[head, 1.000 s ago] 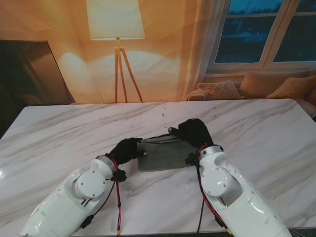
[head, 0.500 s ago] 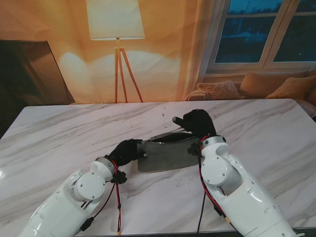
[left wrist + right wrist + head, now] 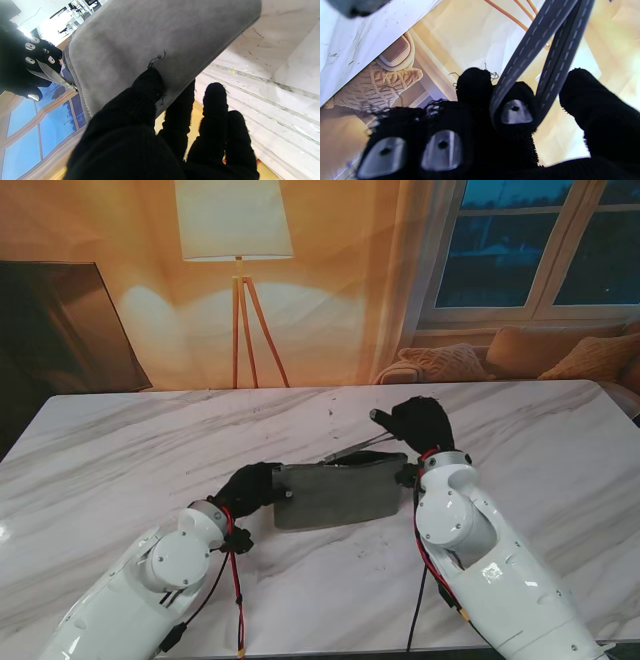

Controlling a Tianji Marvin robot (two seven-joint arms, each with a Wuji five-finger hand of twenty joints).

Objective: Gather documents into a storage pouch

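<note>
A white marble table [image 3: 130,450] with grey veins has one thing above it: a grey pouch [image 3: 335,495], held upright between the two hands, its left end at the left hand [image 3: 250,488], its far right corner beside the right hand [image 3: 420,422].

Warm amber light from the floor lamp [image 3: 234,220] washes the wall behind, while the window [image 3: 540,240] shows dusky blue. The marble table [image 3: 120,450] is evenly lit with soft shadows under both arms. In the wrist views the black gloved fingers [image 3: 150,85] sit close and sharp (knit texture and loose fibres), and backgrounds blow out bright with stretched edges.
</note>
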